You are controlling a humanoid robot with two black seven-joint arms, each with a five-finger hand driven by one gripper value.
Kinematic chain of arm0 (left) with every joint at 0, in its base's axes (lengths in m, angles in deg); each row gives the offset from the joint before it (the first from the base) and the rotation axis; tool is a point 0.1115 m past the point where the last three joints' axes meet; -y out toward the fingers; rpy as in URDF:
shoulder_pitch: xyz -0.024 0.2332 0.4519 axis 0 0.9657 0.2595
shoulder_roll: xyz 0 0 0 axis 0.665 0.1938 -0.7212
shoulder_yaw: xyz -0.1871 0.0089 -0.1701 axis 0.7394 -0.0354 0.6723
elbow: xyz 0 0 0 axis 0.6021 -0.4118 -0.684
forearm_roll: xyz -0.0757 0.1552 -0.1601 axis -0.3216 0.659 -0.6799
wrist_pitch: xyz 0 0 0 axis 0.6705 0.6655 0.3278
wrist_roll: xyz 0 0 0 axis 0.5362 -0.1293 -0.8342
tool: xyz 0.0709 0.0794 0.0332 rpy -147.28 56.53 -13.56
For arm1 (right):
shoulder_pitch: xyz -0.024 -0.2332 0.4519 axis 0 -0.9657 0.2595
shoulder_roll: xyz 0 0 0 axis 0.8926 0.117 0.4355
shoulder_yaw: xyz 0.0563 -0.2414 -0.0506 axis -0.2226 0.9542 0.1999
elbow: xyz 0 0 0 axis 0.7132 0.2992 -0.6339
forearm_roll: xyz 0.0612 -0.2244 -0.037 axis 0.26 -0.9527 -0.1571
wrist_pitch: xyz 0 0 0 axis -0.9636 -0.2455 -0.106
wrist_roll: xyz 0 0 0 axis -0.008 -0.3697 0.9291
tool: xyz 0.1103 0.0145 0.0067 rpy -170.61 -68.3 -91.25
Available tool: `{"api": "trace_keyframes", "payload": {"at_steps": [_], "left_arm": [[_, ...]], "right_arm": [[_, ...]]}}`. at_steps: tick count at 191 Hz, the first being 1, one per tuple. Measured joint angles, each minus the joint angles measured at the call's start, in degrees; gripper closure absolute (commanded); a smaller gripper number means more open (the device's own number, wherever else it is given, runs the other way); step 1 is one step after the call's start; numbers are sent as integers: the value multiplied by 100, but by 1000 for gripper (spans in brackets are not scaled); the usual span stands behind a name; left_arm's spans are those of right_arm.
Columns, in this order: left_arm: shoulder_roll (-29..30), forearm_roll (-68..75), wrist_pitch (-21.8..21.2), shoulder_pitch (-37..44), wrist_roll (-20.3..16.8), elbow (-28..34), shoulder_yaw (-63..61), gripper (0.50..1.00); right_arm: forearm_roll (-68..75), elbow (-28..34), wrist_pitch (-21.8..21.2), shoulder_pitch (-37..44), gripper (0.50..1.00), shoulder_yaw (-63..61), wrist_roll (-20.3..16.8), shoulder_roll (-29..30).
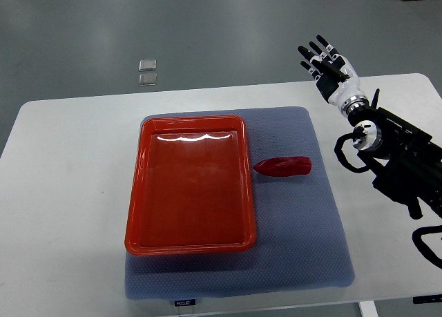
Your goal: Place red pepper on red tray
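1. The red pepper is lying flat on its side on the blue-grey mat, just beside the right rim of the red tray but not touching it. Pointy end faces the tray, fatter end faces away.
2. Relative to the fingers, the pepper sits well below and a bit to the left in the top view, so well apart from them. Nothing is touching it.
3. The right hand is hovering up past the far edge of the white worktop, fingers spread and straight, pointing up and left, holding nothing at all. Black fingers, white palm and wrist.
4. The right arm comes in from the right edge, black and chunky with a loop of cable, lying over the worktop's right side.
5. The tray is well off to the lower left of the fingers, sitting on the same mat with the pepper between tray and arm. Inside is bare, just some glare along the far wall.
6. The stretch of mat between the fingers and the pepper is open, nothing stands in the way.
7. Way left of the fingers, on the grey floor beyond the worktop, there are two small clear square things, one just beside the other. Can't tell what they are.
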Motion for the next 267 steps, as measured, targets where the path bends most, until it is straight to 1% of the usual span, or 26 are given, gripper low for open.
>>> {"api": "trace_keyframes", "payload": {"at_steps": [209,267], "left_arm": [[0,0,-5,9,0,57,-26,500],[0,1,-5,-74,0,62,-50,500]], "right_arm": [[-5,-7,64,18,585,9,11,-1],[-90,68,178,55,585,54,10,-7]]}}
